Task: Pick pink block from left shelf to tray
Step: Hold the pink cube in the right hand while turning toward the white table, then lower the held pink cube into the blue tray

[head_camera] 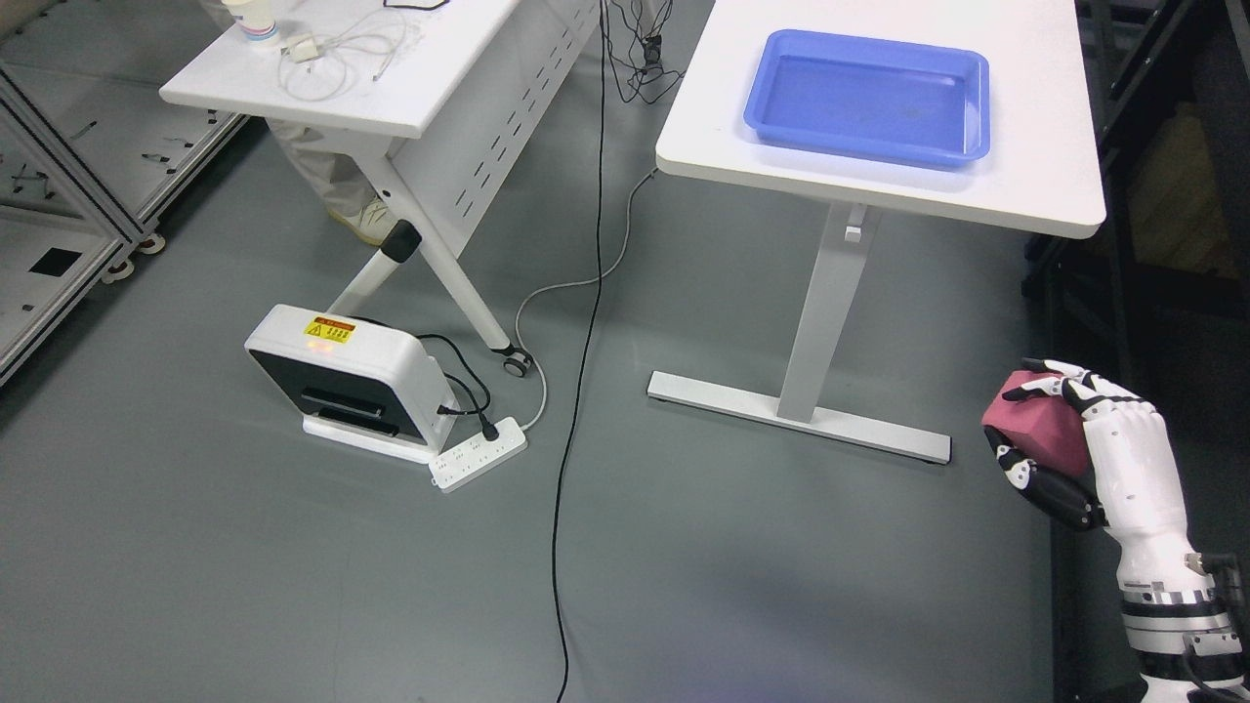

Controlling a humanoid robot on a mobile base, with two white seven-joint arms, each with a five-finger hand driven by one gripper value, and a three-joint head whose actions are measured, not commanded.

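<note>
Grey floor; right hand (1084, 444) grasps pink block (1037, 425), fingers partly hiding it, well below blue tray (962, 93).

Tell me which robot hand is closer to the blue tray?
Right. The right hand, gripping the pink block, is low and right of the blue tray. The left hand isn't in view.

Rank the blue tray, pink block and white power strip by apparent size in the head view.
1. blue tray, largest.
2. pink block and power strip look similar; the block sits nearer the camera, partly covered by the right hand, so unranked.
</note>
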